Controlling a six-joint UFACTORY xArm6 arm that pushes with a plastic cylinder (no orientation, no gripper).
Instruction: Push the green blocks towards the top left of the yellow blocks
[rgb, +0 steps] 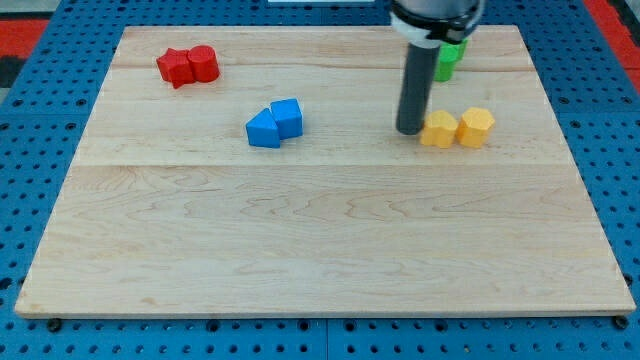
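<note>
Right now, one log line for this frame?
my tip: touching left of yellow blocks | green blocks: above, partly hidden behind rod | not yet placed

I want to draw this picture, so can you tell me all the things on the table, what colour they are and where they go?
red blocks: two, red, touching, near the view's top left.
blue blocks: two, blue, touching, left of the board's middle, in its upper half.
yellow blocks: two, yellow, side by side, in the upper right part.
green blocks: green, near the view's top right, above the yellow blocks; partly hidden behind the rod, so the count is unclear.
wooden board: one, pale wood, under all the blocks.
blue pegboard table: one, blue with holes, around the board.
my tip: one dark rod end, just left of the left yellow block, below the green blocks.
</note>
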